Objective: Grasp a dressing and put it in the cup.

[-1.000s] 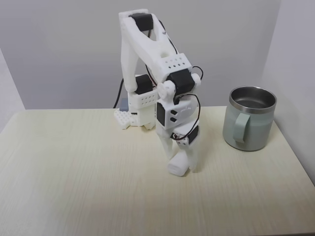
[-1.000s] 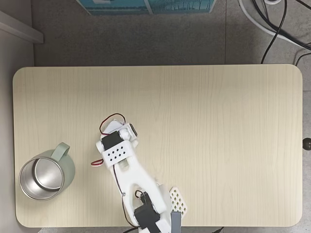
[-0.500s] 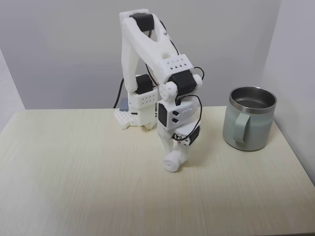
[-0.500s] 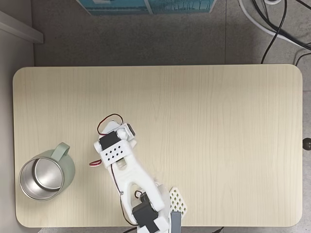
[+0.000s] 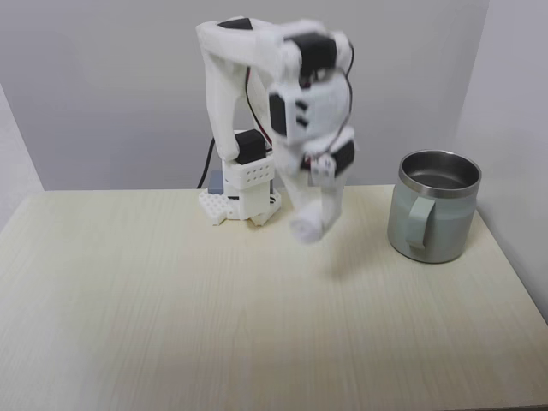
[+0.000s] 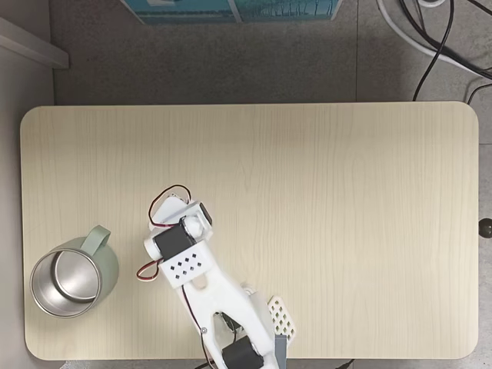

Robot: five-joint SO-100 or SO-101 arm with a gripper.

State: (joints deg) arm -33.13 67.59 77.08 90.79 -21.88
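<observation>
Dressing [image 5: 306,228]: small white roll, clamped between the fingers [image 5: 325,205] of the gripper [image 5: 310,224], now carried well clear of the bench [image 5: 171,300], where half a second ago it was held just above the wood. Arm: raised and swung a little toward the cup [image 5: 432,205], as is also seen from above, the wrist nearer the cup [image 6: 73,280] than before. Lift judged done; transfer over the open steel rim and release remain, the cup standing upright and empty at the bench's edge.
</observation>
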